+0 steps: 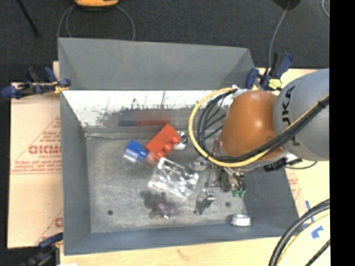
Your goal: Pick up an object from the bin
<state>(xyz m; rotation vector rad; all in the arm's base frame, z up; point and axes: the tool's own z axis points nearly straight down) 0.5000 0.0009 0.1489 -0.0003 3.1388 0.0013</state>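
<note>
My gripper (213, 186) hangs low in the right half of the bin, mostly hidden under the arm's orange dome. Its dark tip is just right of a crumpled clear plastic piece (173, 179) lying in the middle of the floor; whether they touch is unclear. Up and left of it lie a red toy brick (164, 139) and a small blue and white cylinder (135, 152). A small purple thing (163, 208) sits below the clear piece. Near the front right corner lies a round silver cap (240, 220).
The arm with its looped yellow and black cables covers the bin's right side and its right wall. The left part of the bin floor is bare grey metal with a few dark specks.
</note>
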